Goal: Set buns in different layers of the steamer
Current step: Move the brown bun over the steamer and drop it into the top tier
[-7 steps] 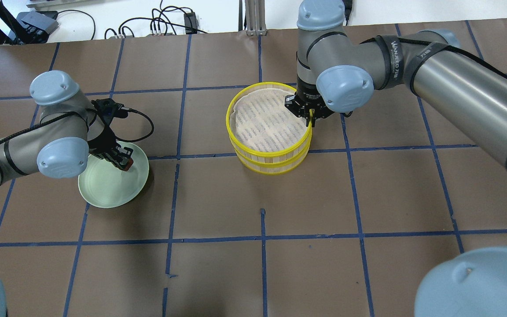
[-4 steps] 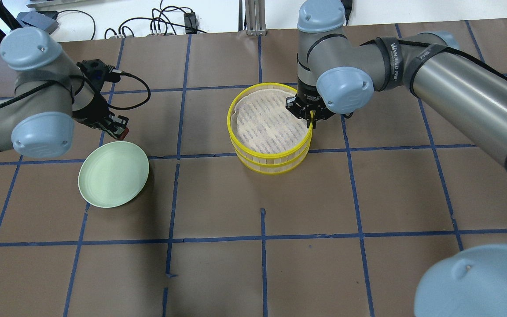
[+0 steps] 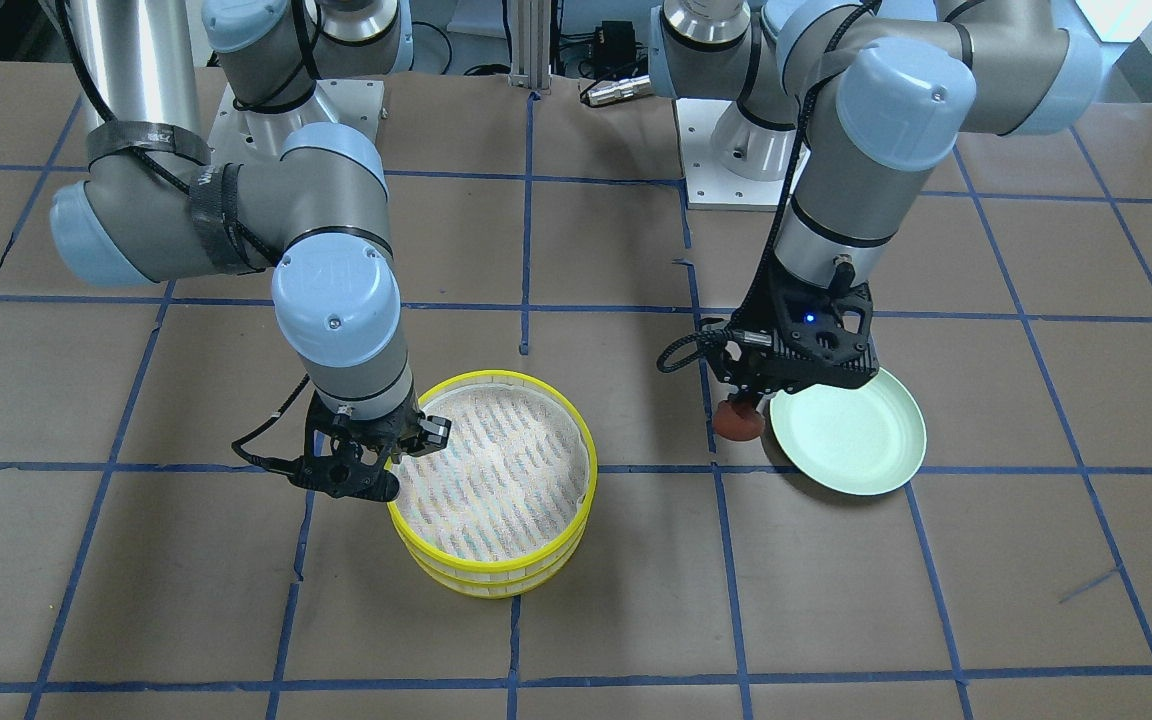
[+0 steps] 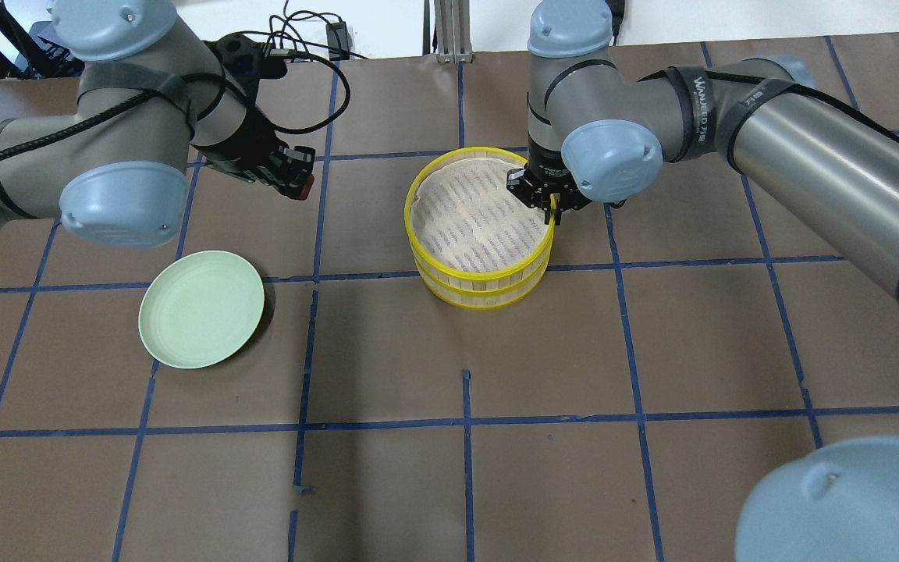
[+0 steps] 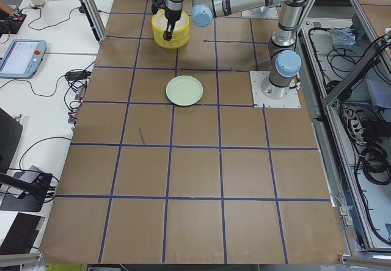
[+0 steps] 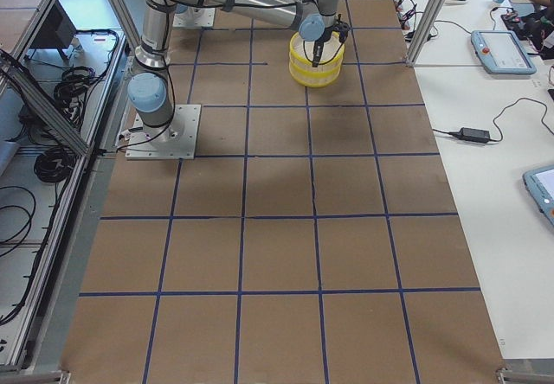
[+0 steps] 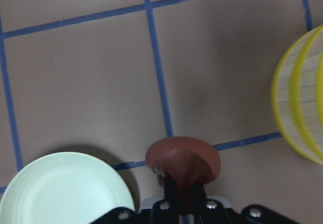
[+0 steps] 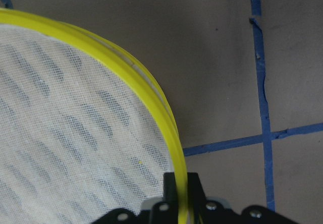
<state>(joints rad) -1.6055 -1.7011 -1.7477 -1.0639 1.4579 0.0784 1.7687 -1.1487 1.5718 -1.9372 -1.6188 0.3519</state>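
Note:
The dark reddish-brown bun [image 4: 303, 187] hangs in my left gripper [image 4: 294, 179], which is shut on it above the table, between the plate and the steamer. It also shows in the front view [image 3: 739, 423] and the left wrist view [image 7: 182, 159]. The steamer [image 4: 482, 275] is two yellow-rimmed trays stacked on each other, and the top mesh floor is bare. My right gripper [image 4: 552, 212] is shut on the top tray's yellow rim [image 8: 169, 128] at its right side. The white bun is not in view.
The pale green plate [image 4: 201, 308] lies bare to the left of the steamer, near the front of my left arm's reach; it also shows in the front view [image 3: 851, 432]. Cables lie beyond the table's far edge.
My left gripper has lifted the brown bun off the plate and carried it back and right, towards the steamer. The right gripper has stayed on the rim.

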